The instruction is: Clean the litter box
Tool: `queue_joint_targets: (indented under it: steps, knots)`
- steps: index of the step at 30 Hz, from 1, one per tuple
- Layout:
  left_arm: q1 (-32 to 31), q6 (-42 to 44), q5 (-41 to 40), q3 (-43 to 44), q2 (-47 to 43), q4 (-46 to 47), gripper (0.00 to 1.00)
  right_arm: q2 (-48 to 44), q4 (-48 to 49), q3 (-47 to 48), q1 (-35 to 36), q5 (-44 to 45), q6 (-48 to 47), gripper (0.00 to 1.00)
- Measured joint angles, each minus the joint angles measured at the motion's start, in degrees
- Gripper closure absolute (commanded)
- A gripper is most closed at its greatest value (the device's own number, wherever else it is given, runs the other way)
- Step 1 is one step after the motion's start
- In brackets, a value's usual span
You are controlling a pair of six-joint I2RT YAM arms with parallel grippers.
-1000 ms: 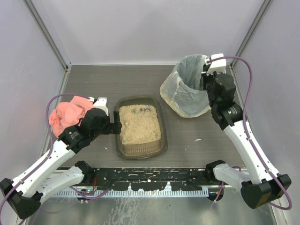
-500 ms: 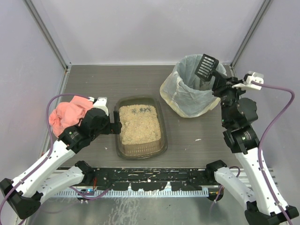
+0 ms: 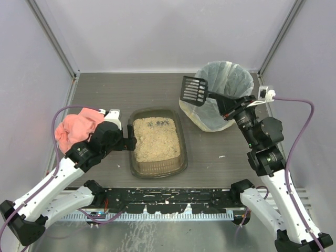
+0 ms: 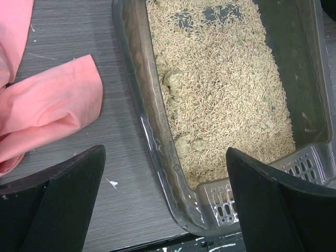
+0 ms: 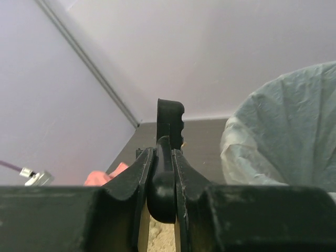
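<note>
Scoop [image 3: 194, 90] swung from bin [image 3: 210, 113] toward litter box [image 3: 157, 169]

The litter box lies centre-frame, its left wall below the left gripper [image 3: 128, 142], which hovers with jaws spread wide. The scoop's handle is clamped in the right gripper [image 3: 219, 101], kept high so the rim is cleared. Against the frame half a second earlier, the scoop is moved left to the bin's edge; the left arm is unchanged.
</note>
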Motion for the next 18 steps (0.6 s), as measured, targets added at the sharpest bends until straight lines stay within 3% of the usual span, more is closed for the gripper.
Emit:
queue_joint_targets:
  steps: [7, 18]
  knots:
    - [0.0, -0.44, 0.37, -1.11, 0.0, 0.44, 0.02, 1.75, -2.34, -4.26, 6.16, 0.07, 2.05, 0.99]
    - [0.0, -1.4, 0.5, -3.15, 1.75, 2.32, 0.21, 16.13, -6.88, -3.74, 28.33, 16.85, 2.34, 0.99]
